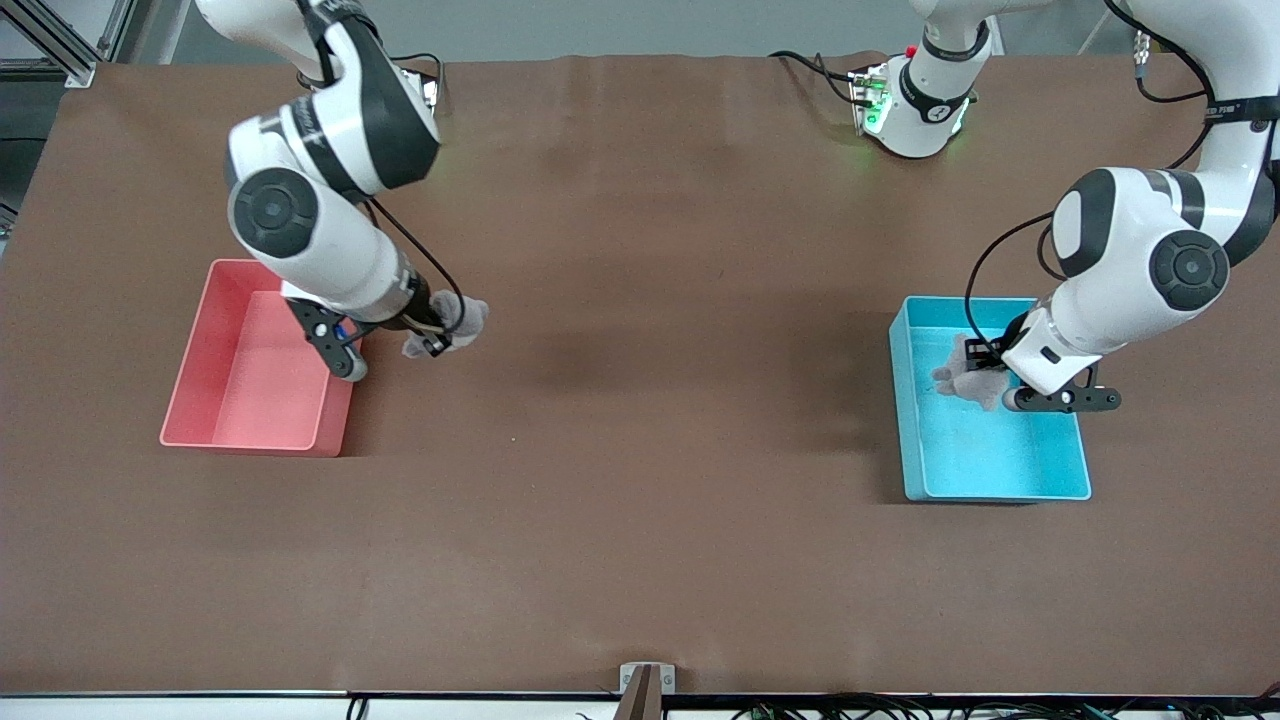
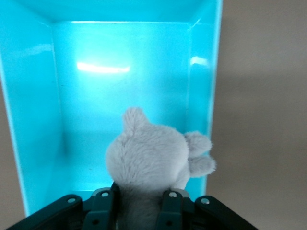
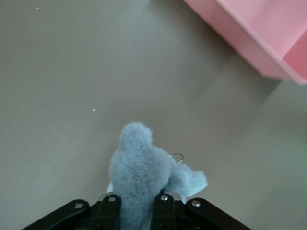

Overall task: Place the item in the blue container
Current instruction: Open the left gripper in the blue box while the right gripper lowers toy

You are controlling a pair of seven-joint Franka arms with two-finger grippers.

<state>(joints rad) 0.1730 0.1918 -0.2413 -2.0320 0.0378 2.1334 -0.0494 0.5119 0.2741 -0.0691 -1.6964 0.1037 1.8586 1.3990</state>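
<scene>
The blue container (image 1: 1000, 470) stands toward the left arm's end of the table, its cyan inner wall (image 2: 33, 120) filling the left wrist view. My left gripper (image 1: 985, 372) hangs over it, shut on a grey plush toy (image 1: 965, 378) that shows as a fluffy lump (image 2: 148, 158) between the fingers. My right gripper (image 1: 438, 335) is over the brown table beside the pink bin, shut on a second grey plush toy (image 1: 458, 322), seen with a small metal ring (image 3: 139, 167).
A pink bin (image 1: 250, 400) of the same shape stands toward the right arm's end of the table, its corner (image 3: 268, 43) in the right wrist view. The brown table (image 1: 640, 450) stretches between the two bins. A green light (image 1: 868, 100) shows on the left arm's base.
</scene>
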